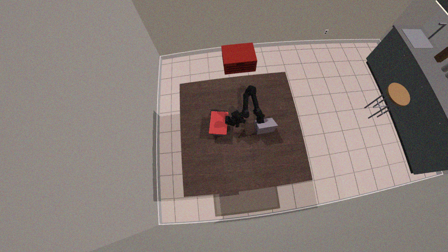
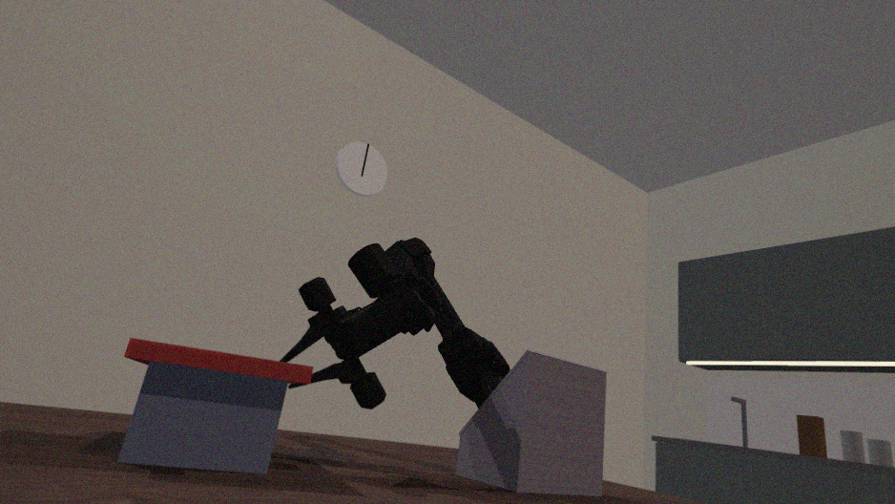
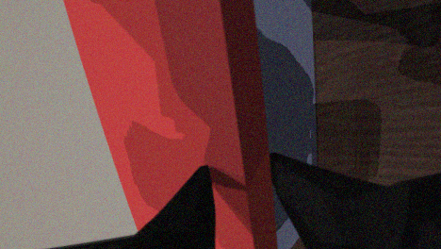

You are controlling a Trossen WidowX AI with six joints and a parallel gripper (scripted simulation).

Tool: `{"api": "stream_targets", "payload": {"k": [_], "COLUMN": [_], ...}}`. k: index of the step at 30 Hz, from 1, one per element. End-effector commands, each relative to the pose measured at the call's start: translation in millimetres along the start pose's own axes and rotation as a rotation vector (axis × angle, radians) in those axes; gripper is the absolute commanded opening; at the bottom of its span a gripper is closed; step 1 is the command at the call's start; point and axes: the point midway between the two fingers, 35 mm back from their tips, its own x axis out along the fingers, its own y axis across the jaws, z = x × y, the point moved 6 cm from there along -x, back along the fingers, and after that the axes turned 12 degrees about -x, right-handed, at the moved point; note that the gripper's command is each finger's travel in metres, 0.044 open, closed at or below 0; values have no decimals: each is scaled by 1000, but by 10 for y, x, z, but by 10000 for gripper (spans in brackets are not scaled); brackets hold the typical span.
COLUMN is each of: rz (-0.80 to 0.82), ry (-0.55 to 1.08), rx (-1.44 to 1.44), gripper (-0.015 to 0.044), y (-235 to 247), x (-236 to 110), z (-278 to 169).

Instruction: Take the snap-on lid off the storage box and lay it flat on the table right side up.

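My black parallel-jaw gripper (image 2: pixel 299 368) is open around the near edge of the flat red snap-on lid (image 2: pixel 213 359), one finger above, one below. Lid sits atop the grey-blue storage box (image 2: pixel 206 416) on the dark wooden table (image 1: pixel 244 162), long axis running across in front of me. Arm leans fwd, wrist low, approx level w/ the lid.

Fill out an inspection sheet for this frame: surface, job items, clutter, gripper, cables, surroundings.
Surface: dark wooden table.
Job's things: red lid on the grey-blue storage box, which stands on the table.
Clutter: nothing seen.
Gripper: gripper open around the lid's near edge, one finger above, one below.
Cables: nothing seen.
Surroundings: red cabinet on tiled floor, wall clock, dark counter, grey arm base.
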Motion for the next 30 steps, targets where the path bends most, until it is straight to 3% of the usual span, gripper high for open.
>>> {"api": "stream_targets", "payload": {"k": [1, 30], "rz": [0, 0], "ry": [-1, -1], "rx": [1, 1], "gripper": [0, 0], "y": [8, 45], "x": [-7, -53], "z": [1, 8]}}
